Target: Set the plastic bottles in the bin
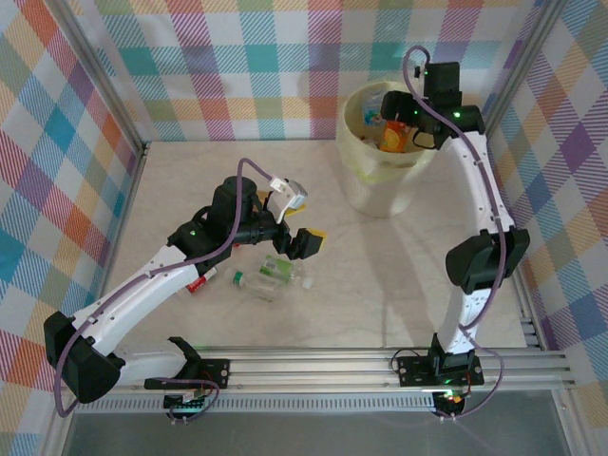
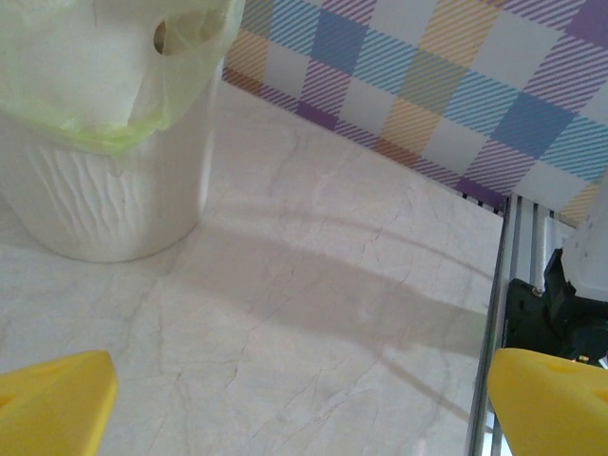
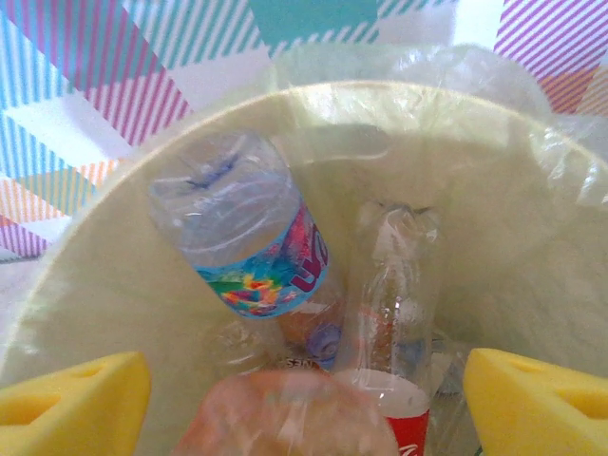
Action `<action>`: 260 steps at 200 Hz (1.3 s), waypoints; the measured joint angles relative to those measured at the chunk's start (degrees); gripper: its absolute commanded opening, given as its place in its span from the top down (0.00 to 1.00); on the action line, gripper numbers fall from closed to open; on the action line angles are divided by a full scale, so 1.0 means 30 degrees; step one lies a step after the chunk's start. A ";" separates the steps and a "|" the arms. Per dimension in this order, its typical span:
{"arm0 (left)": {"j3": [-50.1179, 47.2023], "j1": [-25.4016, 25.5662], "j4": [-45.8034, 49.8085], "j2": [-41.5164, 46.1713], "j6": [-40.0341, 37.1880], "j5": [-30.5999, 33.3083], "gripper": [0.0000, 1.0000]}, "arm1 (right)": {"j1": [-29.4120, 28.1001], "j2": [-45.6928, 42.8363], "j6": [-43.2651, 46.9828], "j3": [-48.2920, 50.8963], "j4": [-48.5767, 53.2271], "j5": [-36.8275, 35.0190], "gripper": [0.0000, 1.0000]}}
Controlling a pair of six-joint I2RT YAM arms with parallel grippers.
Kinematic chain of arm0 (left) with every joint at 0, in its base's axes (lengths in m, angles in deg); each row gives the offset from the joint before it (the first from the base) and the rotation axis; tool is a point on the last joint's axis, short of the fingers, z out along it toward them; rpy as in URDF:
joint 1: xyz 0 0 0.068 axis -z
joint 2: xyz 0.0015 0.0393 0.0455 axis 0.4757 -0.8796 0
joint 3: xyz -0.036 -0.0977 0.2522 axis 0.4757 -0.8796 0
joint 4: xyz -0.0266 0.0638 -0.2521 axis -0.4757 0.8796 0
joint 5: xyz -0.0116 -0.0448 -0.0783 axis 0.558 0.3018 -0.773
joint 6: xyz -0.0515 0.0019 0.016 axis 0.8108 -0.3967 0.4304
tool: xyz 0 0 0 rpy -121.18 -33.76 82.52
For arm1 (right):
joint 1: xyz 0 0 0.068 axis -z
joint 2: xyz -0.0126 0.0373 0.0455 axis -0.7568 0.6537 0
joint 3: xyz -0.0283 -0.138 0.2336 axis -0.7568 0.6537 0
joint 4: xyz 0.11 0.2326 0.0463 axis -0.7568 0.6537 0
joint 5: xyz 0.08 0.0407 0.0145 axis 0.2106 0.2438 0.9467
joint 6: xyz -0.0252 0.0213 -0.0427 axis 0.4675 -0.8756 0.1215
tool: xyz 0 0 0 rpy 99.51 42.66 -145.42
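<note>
Looking over the counter (image 1: 380, 299), I see several plastic bottles (image 1: 278, 271) lying loose near its middle, a little toward the near edge. What look like two clear ones with green labels lie side by side. A red-labelled bottle (image 1: 201, 280) is to their left, partly under the left arm.

The bin (image 1: 369, 188) stands toward the far right corner of the counter and already holds some bottles. The right wrist view shows inside it a blue-labelled bottle (image 3: 252, 242), a crushed clear bottle (image 3: 394, 285) and one with a red label.

The left hand (image 1: 306, 243) hovers just beyond the green-labelled pair. Its yellow pads (image 2: 52, 399) are spread wide with nothing between them. The right hand (image 1: 407, 116) hangs over the mouth of the bin, also spread wide and empty.

In my judgement these bottles are empty and very light, with thin walls that give way under pressure. A hard squeeze may crumple one or make it pop out sideways. The smooth plastic is rather slippery, and a round body lying on its side may roll when one pad touches it first. I would take hold across the middle of the body, over the label, with the pads on both sides of the long axis. The neck under the cap is stiffer but narrow, so I judge it a less safe place to hold.
</note>
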 measured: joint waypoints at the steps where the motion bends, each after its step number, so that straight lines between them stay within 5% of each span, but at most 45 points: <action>1: 0.0000 0.0000 0.0000 0.0000 -0.0007 0.0000 0.00 | 0.0000 -0.0022 0.0007 0.0015 -0.0007 0.0007 0.14; 79: 0.0379 0.0000 0.1443 0.0277 -0.0925 0.0255 0.00 | -0.1086 -0.4575 0.0925 0.4393 -0.0670 0.1719 0.13; 130: 0.2892 0.0000 0.5005 0.0962 -0.1421 0.1588 0.00 | -0.4838 -0.8852 0.1647 0.8961 -0.0984 0.2426 0.12; 167: 0.2339 0.0000 0.7730 0.4809 -0.0663 0.3410 0.00 | -0.7774 -1.1475 0.1253 1.2655 -0.0976 0.2645 0.12; 211: -0.0634 0.0000 0.9100 0.9734 0.0627 0.4656 0.00 | -1.0703 -1.1752 0.0313 1.6436 -0.1508 0.2579 0.13; 260: -0.3803 0.0000 0.9406 1.2451 0.0860 0.3730 0.00 | -1.2954 -0.9537 -0.0627 1.8447 -0.2827 0.2783 0.14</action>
